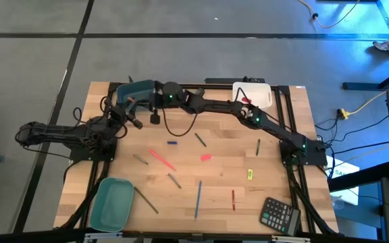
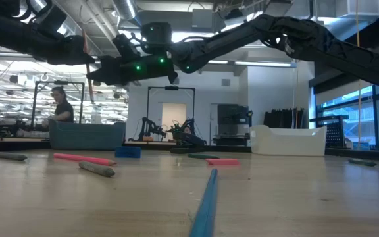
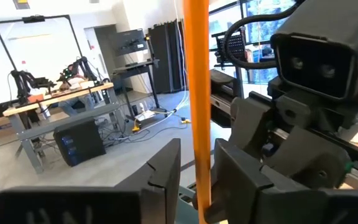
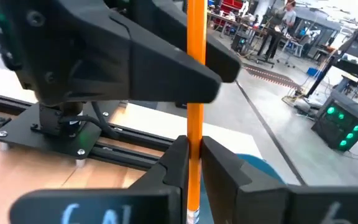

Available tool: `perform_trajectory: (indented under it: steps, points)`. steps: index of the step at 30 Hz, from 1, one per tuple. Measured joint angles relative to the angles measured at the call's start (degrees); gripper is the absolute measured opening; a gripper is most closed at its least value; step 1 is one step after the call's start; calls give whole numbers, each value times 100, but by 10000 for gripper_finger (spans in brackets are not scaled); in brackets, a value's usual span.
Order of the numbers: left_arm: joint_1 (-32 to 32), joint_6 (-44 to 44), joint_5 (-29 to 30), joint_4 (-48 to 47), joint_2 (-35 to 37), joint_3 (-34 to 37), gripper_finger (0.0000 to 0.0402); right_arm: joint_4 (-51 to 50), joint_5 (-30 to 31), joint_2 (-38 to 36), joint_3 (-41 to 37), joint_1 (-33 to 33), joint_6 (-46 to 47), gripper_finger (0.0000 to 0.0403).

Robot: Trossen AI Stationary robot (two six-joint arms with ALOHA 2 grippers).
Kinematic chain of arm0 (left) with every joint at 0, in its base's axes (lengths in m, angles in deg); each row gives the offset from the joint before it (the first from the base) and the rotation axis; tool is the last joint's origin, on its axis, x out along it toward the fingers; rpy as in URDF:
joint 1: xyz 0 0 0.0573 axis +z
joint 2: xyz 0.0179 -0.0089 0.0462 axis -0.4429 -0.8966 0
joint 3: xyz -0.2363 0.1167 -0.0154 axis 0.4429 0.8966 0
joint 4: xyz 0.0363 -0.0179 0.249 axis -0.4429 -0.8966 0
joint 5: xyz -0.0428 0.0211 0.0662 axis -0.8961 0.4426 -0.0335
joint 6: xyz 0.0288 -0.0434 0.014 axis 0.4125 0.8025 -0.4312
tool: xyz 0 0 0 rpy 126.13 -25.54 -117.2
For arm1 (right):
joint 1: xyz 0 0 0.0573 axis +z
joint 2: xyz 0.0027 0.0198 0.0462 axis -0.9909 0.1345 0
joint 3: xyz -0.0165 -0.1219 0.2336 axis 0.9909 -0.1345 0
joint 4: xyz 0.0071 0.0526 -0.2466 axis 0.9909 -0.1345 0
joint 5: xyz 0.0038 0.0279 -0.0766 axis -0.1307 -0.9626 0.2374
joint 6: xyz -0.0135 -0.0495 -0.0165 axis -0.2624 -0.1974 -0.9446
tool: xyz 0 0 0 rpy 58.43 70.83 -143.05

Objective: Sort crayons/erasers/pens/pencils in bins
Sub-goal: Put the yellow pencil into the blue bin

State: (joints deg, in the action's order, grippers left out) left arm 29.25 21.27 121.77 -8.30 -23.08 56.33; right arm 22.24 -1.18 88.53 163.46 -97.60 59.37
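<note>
The oblong teal bin (image 1: 112,202) sits at the table's near left corner, well apart from the two grippers, which meet high over the far left part of the table. The left gripper (image 3: 197,146) reaches in from the left with the orange pencil (image 3: 197,62) standing in its jaw; whether it grips the pencil cannot be told. The pencil's long axis runs upright, and in the low view it hangs straight down below the two grippers. The blue-grey bin (image 1: 135,91) lies just beneath and behind them.

The right gripper (image 4: 194,142) comes in from the right, and its fingers (image 4: 178,162) are pressed against both sides of the same pencil. Pale marks on this gripper's body are cut off and cannot be read.

To the right of the grippers and nearer the front, the pink-red pencil (image 1: 161,158), the pink eraser (image 1: 206,157) and the blue pencil (image 1: 198,199) lie flat on the wood; the blue one's long axis runs front to back. The white bin (image 1: 258,93) stands farther right at the back edge. The black calculator (image 1: 279,214) lies at the near right corner; no writing on it is legible.
</note>
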Motion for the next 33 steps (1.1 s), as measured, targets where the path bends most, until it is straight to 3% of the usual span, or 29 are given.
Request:
perform_trajectory:
  steps: [4, 9, 16, 21, 24, 28, 33]
  points:
    - [0, 0, 48, -24, 0, -9, 69, -2, 0, 0, 0, 0, 21, 43]
    - [-5, -110, -39, -108, -6, -156, 12, 44, 0, 0, 13, -44, 29, 46]
    - [2, -451, 277, -128, -6, -365, 6, 47, -41, 7, 7, -117, 182, 62]
    - [2, -612, 617, -168, -15, -651, 5, -128, -50, -56, 4, -198, 329, 104]
    - [2, -579, 673, -657, -158, -984, 5, -726, -63, -369, -2, -307, 316, 136]
    - [11, -255, 681, -1540, -613, -1539, 4, -1344, -733, -823, 8, -515, 327, 156]
    - [376, 432, 473, -3091, -1555, -2344, 4, -2236, -1836, -1167, -50, -844, 331, 144]
